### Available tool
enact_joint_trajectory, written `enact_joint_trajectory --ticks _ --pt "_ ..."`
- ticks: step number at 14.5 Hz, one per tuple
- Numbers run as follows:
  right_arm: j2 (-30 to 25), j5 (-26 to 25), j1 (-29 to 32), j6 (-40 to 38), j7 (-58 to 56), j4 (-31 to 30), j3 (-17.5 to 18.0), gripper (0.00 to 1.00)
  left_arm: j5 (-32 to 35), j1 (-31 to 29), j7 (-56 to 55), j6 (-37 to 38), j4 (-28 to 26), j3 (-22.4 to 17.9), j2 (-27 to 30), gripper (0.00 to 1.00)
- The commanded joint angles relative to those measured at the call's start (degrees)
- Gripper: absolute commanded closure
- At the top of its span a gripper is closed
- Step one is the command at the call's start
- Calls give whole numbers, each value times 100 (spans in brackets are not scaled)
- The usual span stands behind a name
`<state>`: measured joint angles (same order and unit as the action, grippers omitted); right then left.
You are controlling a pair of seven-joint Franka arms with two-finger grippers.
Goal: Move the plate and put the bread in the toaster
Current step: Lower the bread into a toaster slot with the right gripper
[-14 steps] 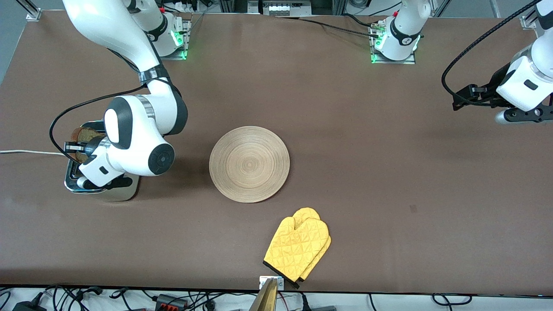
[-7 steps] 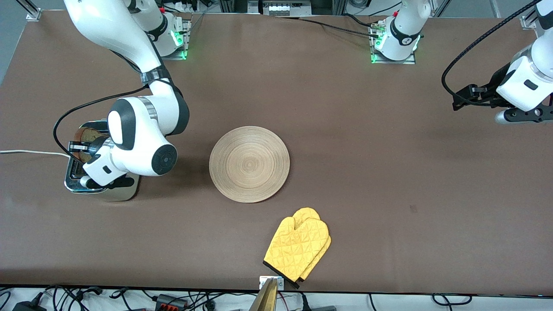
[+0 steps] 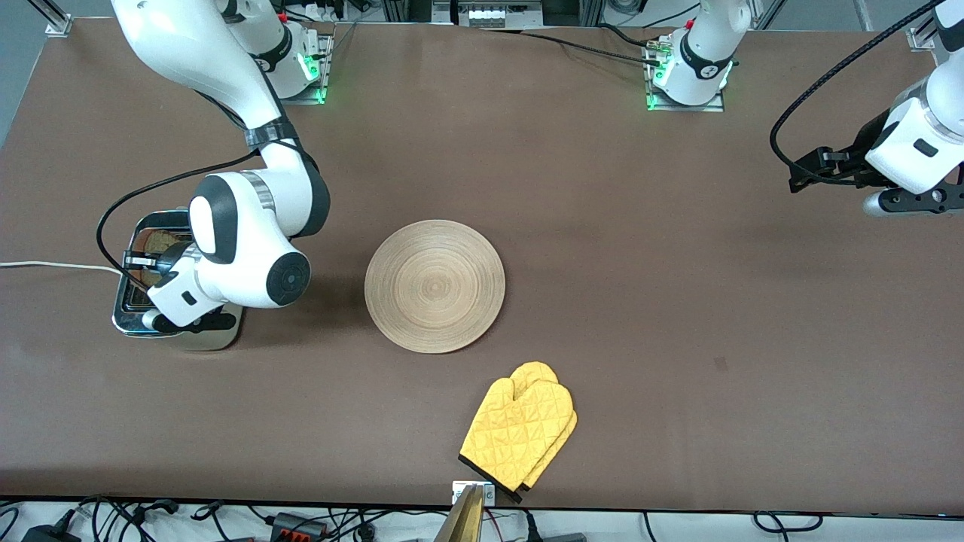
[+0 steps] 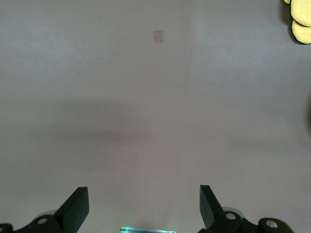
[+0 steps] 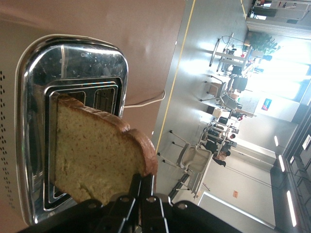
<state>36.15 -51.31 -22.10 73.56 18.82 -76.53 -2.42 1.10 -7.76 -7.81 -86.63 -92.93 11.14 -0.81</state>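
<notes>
Front view: right arm's wrist covers most of the toaster (image 3: 183, 340) and the right gripper (image 3: 143, 265) itself, so only chrome edges, a sliver of the bread (image 3: 157, 241) and the white cord (image 3: 45, 265) show. Right wrist view fills the gap: right gripper (image 5: 141, 187) fingers pinched tight on the crust edge of the bread (image 5: 97, 155), slice standing on edge, its other end down in one slot of the toaster (image 5: 73, 73); how deep it sits can't be judged. Second slot is partly blocked by the slice. Toaster is at the right arm's end of the table. Plate (image 3: 434, 286) lies flat mid-table, bare, well apart from the toaster. Yellow oven mitt (image 3: 520, 433) is nearer the front camera than the plate, close to the table edge. Left arm waits, left gripper (image 3: 907, 199) over the left arm's end of the table, partly cut off at the frame edge. Left wrist view: left gripper (image 4: 144, 206) fingers spread wide, nothing between them, bare table (image 4: 146, 107) below, only a corner of the mitt (image 4: 299, 19) in frame.
</notes>
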Motion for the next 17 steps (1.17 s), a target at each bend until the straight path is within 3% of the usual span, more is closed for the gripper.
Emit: enact_joint_trajectory --ticks 1,7,8,9,10,17 --pt "-21 42 30 53 131 -46 13 100 4 12 34 23 -137 -42 169 0" --pt "102 226 92 141 131 -55 13 100 4 12 34 32 -137 -42 169 0" --pt "111 226 101 141 131 -55 13 85 4 12 34 32 -137 -42 169 0" --pt "111 174 92 167 131 -46 -4 36 4 12 34 32 -137 -42 169 0" --pt "33 174 109 350 122 -46 4 0 4 12 34 32 -137 -42 169 0" --pt "-240 701 188 492 35 16 -48 0 4 12 34 32 -137 -42 169 0"
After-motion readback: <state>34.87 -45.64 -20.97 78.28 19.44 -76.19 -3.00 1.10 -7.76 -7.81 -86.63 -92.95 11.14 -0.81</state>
